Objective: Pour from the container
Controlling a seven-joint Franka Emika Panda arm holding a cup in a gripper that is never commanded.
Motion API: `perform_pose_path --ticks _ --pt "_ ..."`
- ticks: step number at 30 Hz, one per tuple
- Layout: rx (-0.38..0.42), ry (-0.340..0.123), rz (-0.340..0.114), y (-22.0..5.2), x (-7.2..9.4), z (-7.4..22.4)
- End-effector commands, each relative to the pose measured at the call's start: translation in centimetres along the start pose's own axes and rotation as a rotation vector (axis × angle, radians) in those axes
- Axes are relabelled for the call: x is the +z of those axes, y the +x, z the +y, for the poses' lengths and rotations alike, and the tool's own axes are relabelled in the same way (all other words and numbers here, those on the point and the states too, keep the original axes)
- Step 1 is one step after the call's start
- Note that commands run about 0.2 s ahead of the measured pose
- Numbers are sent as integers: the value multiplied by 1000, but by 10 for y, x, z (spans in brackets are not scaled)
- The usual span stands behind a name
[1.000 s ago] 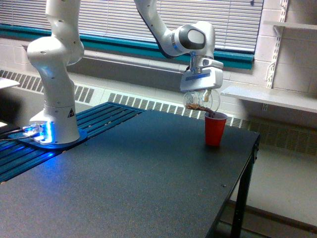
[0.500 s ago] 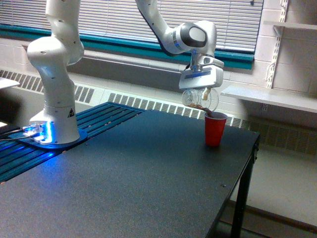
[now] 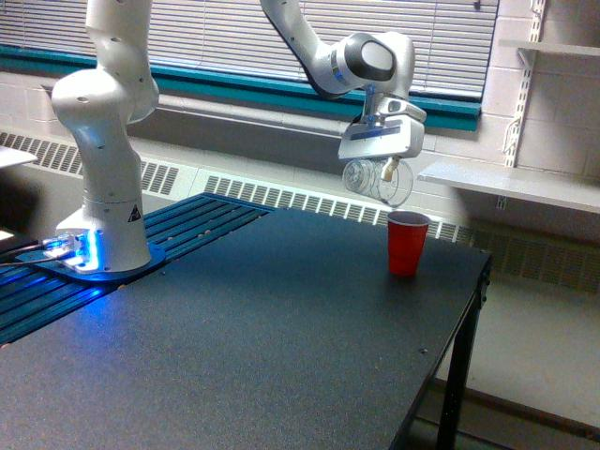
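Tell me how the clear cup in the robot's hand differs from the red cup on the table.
The clear cup is see-through; the red cup is opaque red. The clear cup is held in the air by the hand, tipped on its side; the red cup stands upright on the black table. They look similar in size.

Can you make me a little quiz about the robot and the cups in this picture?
1. True or false: the clear cup in the end effector is touching the red cup.
2. Where does the red cup stand? A) on the floor B) on the black table C) on the shelf
3. Fill in: the clear cup lies tipped on its ____.

Key: 1. False, it hangs above the red cup, toward the exterior view's left. 2. B. 3. Side.
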State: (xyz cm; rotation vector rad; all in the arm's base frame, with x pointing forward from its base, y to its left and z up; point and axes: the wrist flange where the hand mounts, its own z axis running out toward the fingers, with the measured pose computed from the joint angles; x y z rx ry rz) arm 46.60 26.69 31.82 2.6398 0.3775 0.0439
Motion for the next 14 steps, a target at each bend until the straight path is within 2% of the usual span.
perform_pose_path --ticks 1,14 --pt "-21 -6 -4 0 -12 0" --pt "6 30 15 1 -16 1"
